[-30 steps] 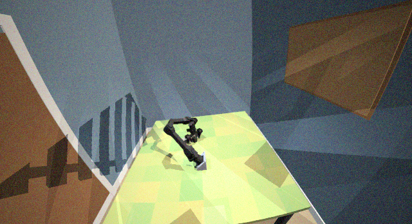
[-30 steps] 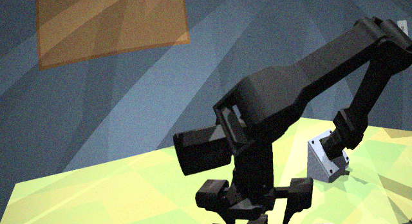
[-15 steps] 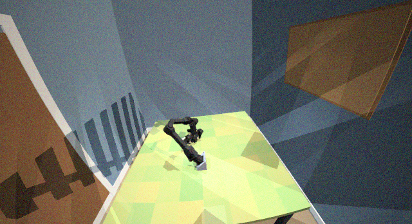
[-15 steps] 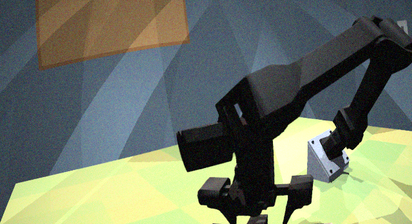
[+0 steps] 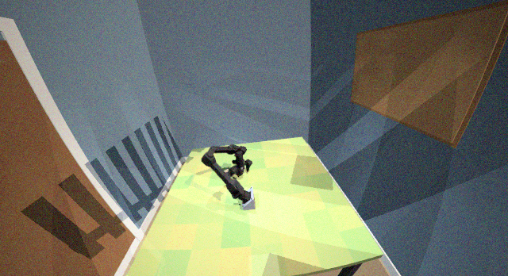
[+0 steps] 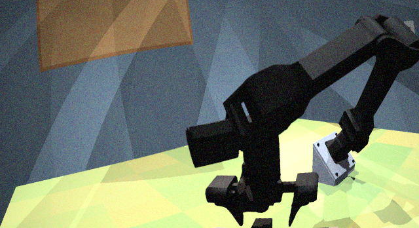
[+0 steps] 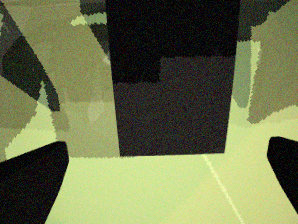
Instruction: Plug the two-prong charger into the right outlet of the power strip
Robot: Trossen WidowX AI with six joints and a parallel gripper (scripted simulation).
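Observation:
My gripper (image 5: 236, 173) (image 6: 266, 225) (image 7: 168, 149) is open, with its fingers wide apart and nothing held. A dark block (image 6: 262, 223) (image 7: 175, 112), which looks like the charger, lies beyond the fingertips and between their lines. In the exterior view only its top shows, at the bottom edge. In the wrist view it runs from the top edge down to the middle, with a black upper part and a dark grey lower part. Its prongs are hidden. The power strip and its right outlet cannot be made out, so I cannot tell whether the block is seated.
The arm stands on a pale grey wedge-shaped base (image 5: 249, 205) (image 6: 322, 167) on the patchy green and yellow table (image 5: 302, 232) (image 6: 137, 182). A brown panel (image 5: 405, 70) (image 6: 114, 25) hangs on the wall. Hard shadows cross the wrist view.

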